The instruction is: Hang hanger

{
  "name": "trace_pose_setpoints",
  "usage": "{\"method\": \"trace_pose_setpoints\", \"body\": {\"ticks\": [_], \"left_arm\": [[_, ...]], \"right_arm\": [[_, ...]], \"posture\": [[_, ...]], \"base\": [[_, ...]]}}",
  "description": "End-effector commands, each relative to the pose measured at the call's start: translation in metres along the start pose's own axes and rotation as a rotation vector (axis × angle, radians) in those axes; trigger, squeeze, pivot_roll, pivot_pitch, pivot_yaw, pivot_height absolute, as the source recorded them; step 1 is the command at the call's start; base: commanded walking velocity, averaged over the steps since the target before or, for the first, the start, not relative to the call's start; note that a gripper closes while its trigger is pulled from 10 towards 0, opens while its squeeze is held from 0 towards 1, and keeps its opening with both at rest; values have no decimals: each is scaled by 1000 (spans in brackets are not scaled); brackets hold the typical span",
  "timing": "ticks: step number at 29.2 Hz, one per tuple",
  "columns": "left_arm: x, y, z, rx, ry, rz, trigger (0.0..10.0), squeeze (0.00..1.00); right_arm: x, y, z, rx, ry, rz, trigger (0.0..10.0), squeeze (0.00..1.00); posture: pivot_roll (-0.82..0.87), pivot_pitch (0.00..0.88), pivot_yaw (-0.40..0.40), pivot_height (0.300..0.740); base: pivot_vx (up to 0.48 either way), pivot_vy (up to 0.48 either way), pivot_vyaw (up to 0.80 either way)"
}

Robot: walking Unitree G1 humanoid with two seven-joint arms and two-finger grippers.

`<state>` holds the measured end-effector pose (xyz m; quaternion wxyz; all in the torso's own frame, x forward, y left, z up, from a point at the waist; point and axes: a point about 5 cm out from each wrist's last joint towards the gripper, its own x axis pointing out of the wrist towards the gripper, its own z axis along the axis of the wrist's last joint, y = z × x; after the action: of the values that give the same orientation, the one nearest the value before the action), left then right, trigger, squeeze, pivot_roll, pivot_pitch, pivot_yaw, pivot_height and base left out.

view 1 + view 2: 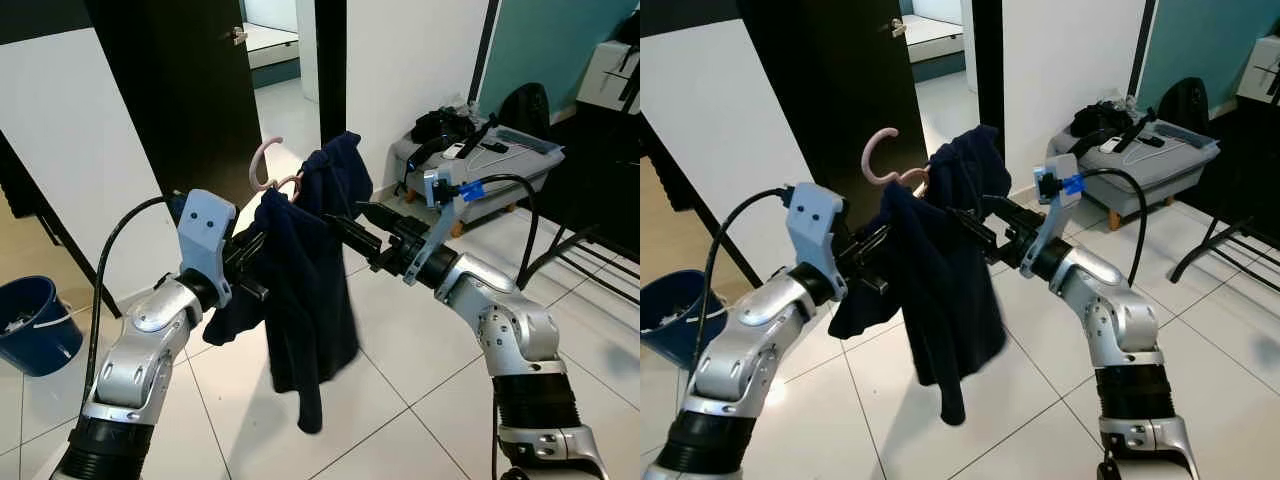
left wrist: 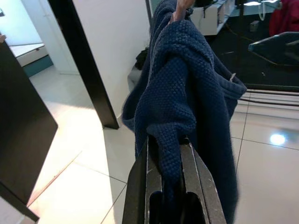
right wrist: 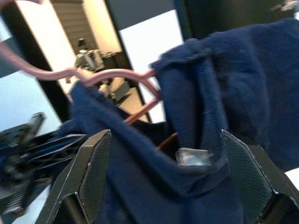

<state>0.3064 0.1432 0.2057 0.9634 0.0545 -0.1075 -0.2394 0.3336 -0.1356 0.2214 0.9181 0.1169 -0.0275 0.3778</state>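
A navy knitted garment point(image 1: 305, 300) hangs on a pink hanger point(image 1: 262, 165), held up in the air between my two arms. Its hook sticks up above the collar. My left gripper point(image 1: 250, 255) holds the garment's left shoulder. In the left wrist view its fingers point(image 2: 187, 158) are shut on a fold of the blue knit point(image 2: 177, 93). My right gripper point(image 1: 342, 226) reaches into the right shoulder. In the right wrist view it point(image 3: 164, 135) stands open, fingers wide apart, with the cloth and the pink hanger point(image 3: 117, 74) between and beyond them.
A dark door point(image 1: 180, 90) stands open behind the garment, with a doorway beside it. A blue bucket point(image 1: 35, 325) sits on the floor at the left. A grey bench point(image 1: 500, 170) piled with bags is at the back right, and black rack bars point(image 1: 590, 260) are at the far right.
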Motion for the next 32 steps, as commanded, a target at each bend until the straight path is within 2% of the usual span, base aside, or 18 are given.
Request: {"method": "trace_pose_setpoints", "body": {"ticks": [1,2,3,4,6,13,14,15,18,20,21,24,26,27,28,29,31,32], "left_arm": [[-3,2,8,40,-32,-9,10000,0],[-3,2,9,42,-34,-14,10000,0],[-3,2,9,42,-34,-14,10000,0],[-3,1,9,43,-36,-16,10000,0],[-3,-1,10,48,-37,-32,10000,0],[-3,-11,11,55,-40,-85,10000,0],[-3,-14,11,55,-41,-94,10000,0],[-3,-15,11,55,-41,-100,10000,0],[-3,-16,11,55,-42,-104,10000,0],[-3,-17,12,55,-43,-108,10000,0],[-2,-18,12,55,-45,-112,10000,0],[-2,-19,13,55,-49,-116,10000,0],[-2,-19,14,57,-49,-116,10000,0],[-2,-18,14,59,-50,-114,10000,0],[-2,-18,14,59,-50,-114,10000,0],[-2,-18,14,60,-50,-112,10000,0],[-2,-18,14,60,-50,-112,10000,0],[-2,-17,14,61,-50,-112,10000,0]], "right_arm": [[3,-3,3,-2,-16,-34,8000,0],[2,-6,5,-5,-24,-50,4706,0],[2,-6,5,-5,-24,-50,4706,0],[1,-7,6,-3,-27,-57,4078,0],[0,-8,10,2,-47,-66,3451,0],[-3,-8,18,10,-95,-60,3137,0],[-3,-7,19,7,-100,-50,2392,0],[-3,-6,19,4,-102,-42,1059,0],[-3,-5,19,1,-103,-37,1059,0],[-2,-4,19,-2,-102,-35,784,0],[-2,-4,19,-4,-102,-34,0,0],[-2,-4,19,-7,-101,-36,0,0],[-2,-5,19,-8,-102,-37,157,0],[-3,-5,20,0,-107,-35,2353,0],[-3,-5,20,0,-107,-35,2353,0],[-3,-5,21,6,-115,-37,10000,0],[-3,-5,21,6,-115,-37,10000,0],[-4,-5,22,9,-118,-37,10000,1000]], "posture": [[-52,0,64,740],[-52,0,64,740],[-52,0,64,740],[-52,0,64,740],[-49,0,62,740],[-50,0,63,740],[-50,0,63,740],[-50,0,63,740],[-50,0,63,740],[-50,0,65,740],[-50,0,65,740],[-50,0,65,740],[-50,0,65,740],[-50,0,64,740],[-50,0,64,740],[-50,0,64,740],[-50,0,64,740],[-50,0,64,740]], "base": [[0,0,0],[0,0,0],[0,0,0],[0,0,0],[0,0,0],[0,0,0],[0,0,0],[0,0,0],[0,0,0],[0,0,0],[0,0,0],[0,0,0],[0,0,0],[0,0,0],[0,0,0],[0,0,0],[0,0,0],[0,0,0]]}}
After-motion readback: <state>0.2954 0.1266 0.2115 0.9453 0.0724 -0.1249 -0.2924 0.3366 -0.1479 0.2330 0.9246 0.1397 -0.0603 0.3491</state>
